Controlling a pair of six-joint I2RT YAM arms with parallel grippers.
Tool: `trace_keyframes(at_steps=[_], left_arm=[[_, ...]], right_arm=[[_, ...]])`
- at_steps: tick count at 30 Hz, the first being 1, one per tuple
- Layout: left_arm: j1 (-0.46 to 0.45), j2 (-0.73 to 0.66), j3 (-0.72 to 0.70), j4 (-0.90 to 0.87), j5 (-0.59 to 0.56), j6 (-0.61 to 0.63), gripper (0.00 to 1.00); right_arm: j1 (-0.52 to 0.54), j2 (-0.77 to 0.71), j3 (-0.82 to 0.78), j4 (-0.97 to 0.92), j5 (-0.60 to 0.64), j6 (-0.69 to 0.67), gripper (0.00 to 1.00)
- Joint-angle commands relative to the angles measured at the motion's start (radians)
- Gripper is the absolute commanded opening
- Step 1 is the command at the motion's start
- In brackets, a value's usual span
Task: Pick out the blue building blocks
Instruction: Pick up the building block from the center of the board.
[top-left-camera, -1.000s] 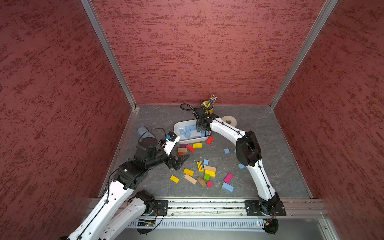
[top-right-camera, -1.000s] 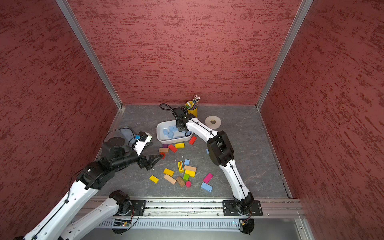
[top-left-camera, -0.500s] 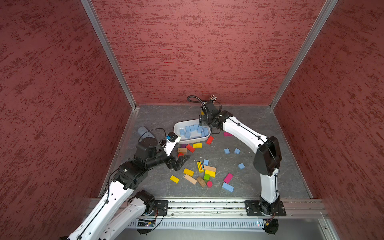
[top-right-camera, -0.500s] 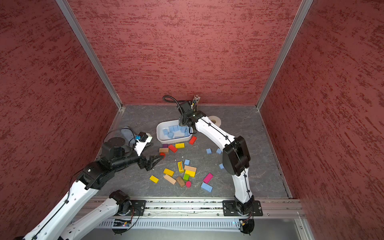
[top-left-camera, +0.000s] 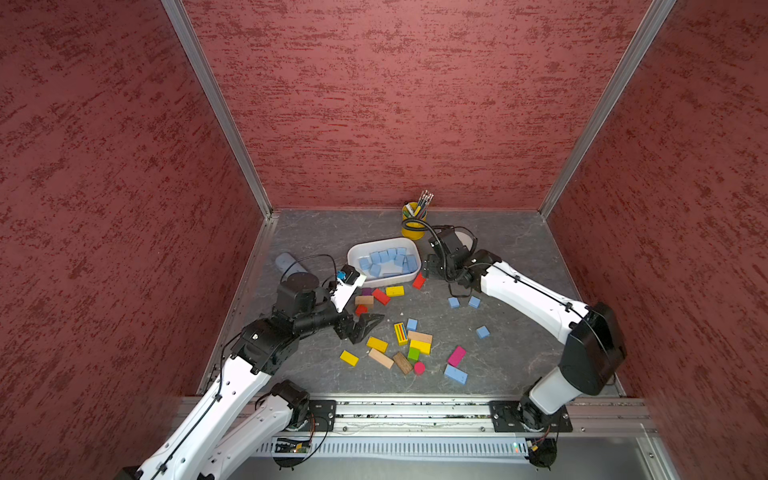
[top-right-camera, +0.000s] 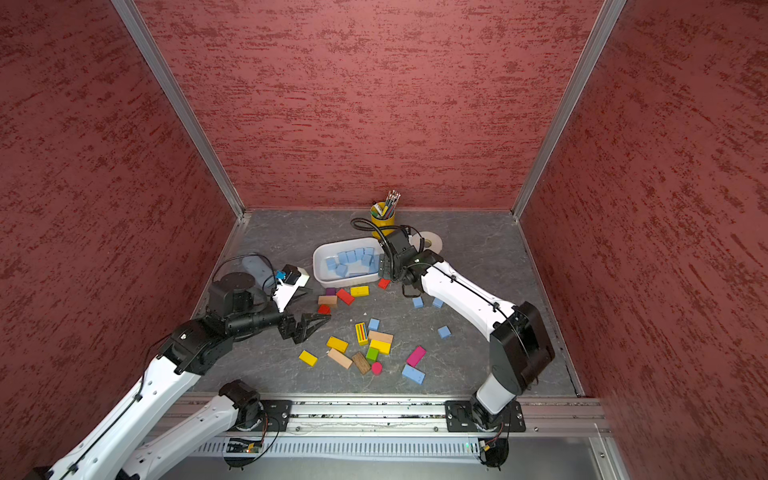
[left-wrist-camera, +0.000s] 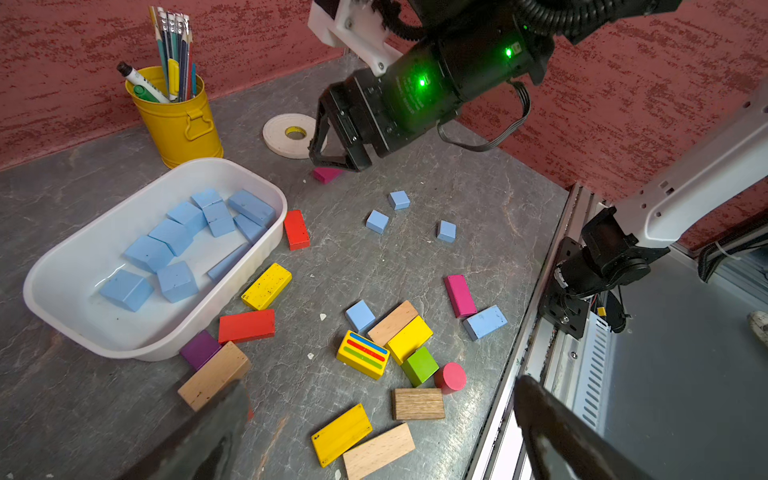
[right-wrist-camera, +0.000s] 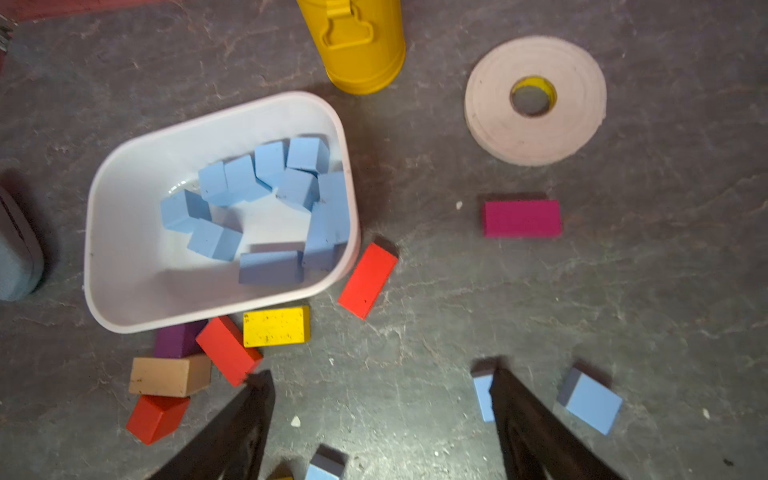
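Observation:
Several blue building blocks lie in a white tub (top-left-camera: 357, 254), also in the right wrist view (right-wrist-camera: 270, 187). Loose blue blocks rest on the grey table: two small ones (top-left-camera: 453, 302) (top-left-camera: 474, 301), one further right (top-left-camera: 482, 331), one by the striped block (top-left-camera: 412, 324), and a longer one near the front (top-left-camera: 455, 374). My right gripper (top-left-camera: 431, 270) hangs open and empty just right of the tub; a small blue block (right-wrist-camera: 482, 395) sits beside one of its fingers. My left gripper (top-left-camera: 371, 327) stands open and empty over the mixed pile.
Red, yellow, wood, green, purple and magenta blocks (top-left-camera: 409, 347) are scattered mid-table. A yellow pencil cup (top-left-camera: 413, 224) and a tape roll (top-right-camera: 429, 241) stand at the back. A magenta block (left-wrist-camera: 326, 173) lies under the right gripper. A grey-blue object (top-left-camera: 286, 262) sits by the left wall.
The right gripper has drawn back from over the tub to its right side and its jaws have widened. The right elbow swung right. The left arm has not moved.

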Motion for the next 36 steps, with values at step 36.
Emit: trace_keyframes(at_steps=[36], left_arm=[[-0.001,-0.002,-0.005,0.008,0.034,0.020,1.00]], right_arm=[[0.165,-0.387,-0.583,-0.065,-0.162,0.409,0.87]])
